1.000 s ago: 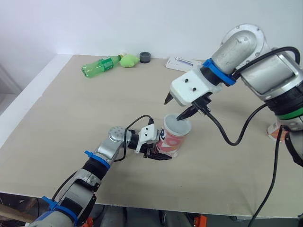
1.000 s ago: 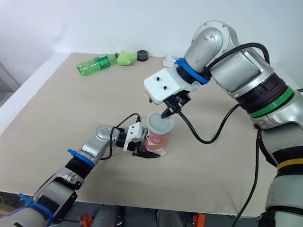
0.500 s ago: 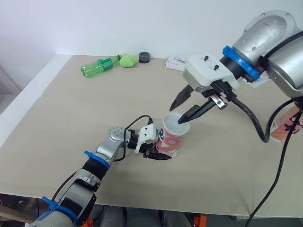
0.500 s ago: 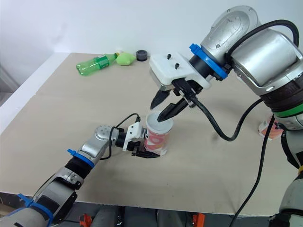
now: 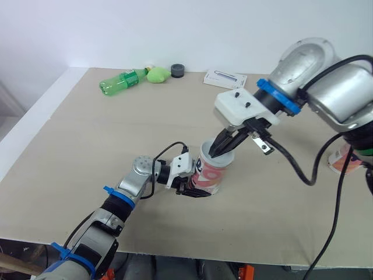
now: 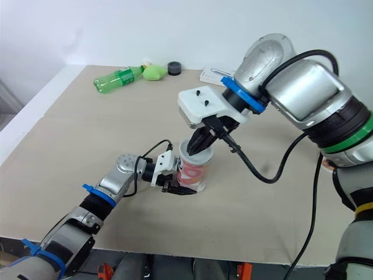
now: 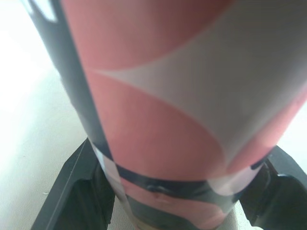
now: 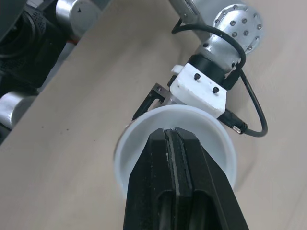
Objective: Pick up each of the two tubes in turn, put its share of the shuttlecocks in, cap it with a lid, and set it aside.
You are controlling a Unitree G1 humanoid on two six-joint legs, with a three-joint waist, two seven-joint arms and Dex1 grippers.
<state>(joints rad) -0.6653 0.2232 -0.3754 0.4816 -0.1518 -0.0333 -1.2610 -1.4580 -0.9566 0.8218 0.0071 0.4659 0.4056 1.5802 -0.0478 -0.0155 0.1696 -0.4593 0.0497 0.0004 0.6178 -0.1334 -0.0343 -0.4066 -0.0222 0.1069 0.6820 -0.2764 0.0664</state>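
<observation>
Tube [image 5: 211, 174] upright, gripped between left jaws, closed right jaws atop it.

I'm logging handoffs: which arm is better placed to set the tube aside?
Left, probably: the left tool clamps the tube low down; the right tool, shut, only touches its top.

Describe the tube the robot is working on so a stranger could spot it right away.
On the beige table, look near the front edge, about midway across. The short pink-and-white tube stands upright there, gripped low by the left claw, with the shut right claw at its whitish top.
</observation>
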